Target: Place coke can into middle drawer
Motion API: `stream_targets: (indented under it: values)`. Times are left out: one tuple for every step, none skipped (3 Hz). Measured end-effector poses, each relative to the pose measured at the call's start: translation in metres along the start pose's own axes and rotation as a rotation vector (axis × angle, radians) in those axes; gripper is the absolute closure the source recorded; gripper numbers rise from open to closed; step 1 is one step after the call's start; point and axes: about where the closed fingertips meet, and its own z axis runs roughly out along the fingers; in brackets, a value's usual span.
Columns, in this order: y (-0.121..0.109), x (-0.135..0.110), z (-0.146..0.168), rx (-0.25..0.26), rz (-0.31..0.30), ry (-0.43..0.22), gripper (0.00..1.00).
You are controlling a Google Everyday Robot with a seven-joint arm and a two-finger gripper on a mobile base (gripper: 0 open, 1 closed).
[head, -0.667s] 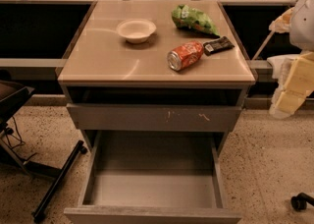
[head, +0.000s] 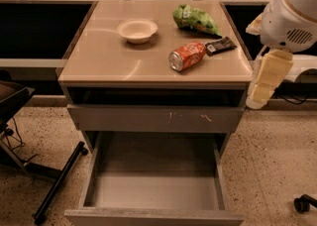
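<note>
Countertop bears coke can beside black wrapper; claw hangs past its edge.

Coke can lies on countertop, claw to its right.

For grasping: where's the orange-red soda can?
The can lies on the beige countertop, right half, beside the black wrapper; the gripper hangs beyond the right edge.

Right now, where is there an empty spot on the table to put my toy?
The front left of the table, in front of the bowl and left of the can, is bare. So is the floor of the open drawer. The back right is crowded: the green bag, black wrapper and can sit close together. The gripper hangs beside the table's right edge.
</note>
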Motion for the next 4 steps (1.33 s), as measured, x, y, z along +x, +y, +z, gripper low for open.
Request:
stream_targets:
  values:
    - [-0.001, -0.001, 0.002, -0.001, -0.003, 0.000, 0.00]
    - [-0.005, 0.003, 0.001, 0.015, 0.009, -0.036, 0.00]
    - [-0.033, -0.014, 0.006, 0.044, -0.036, -0.093, 0.00]
    - [-0.069, -0.041, 0.012, 0.065, -0.089, -0.150, 0.00]
